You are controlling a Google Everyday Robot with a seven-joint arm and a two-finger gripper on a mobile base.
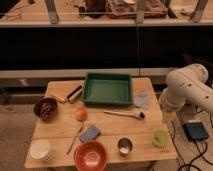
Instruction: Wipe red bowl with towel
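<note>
The red bowl (90, 156) sits at the table's front edge, near the middle, orange-red with a paler centre. The towel (141, 99), a small crumpled grey-blue cloth, lies at the back right of the table, just right of the green tray (107, 89). My white arm (186, 89) bulks at the right side of the table, close to the towel. The gripper itself is hidden from this view, somewhere past the arm at the right; its jaws stand wide, and nothing shows as held.
A brown bowl of nuts (45, 108) and a white bowl (40, 149) stand on the left. An orange fruit (81, 114), a blue sponge (90, 133), a metal cup (124, 146), a green cup (159, 138) and a long-handled brush (125, 114) surround the red bowl.
</note>
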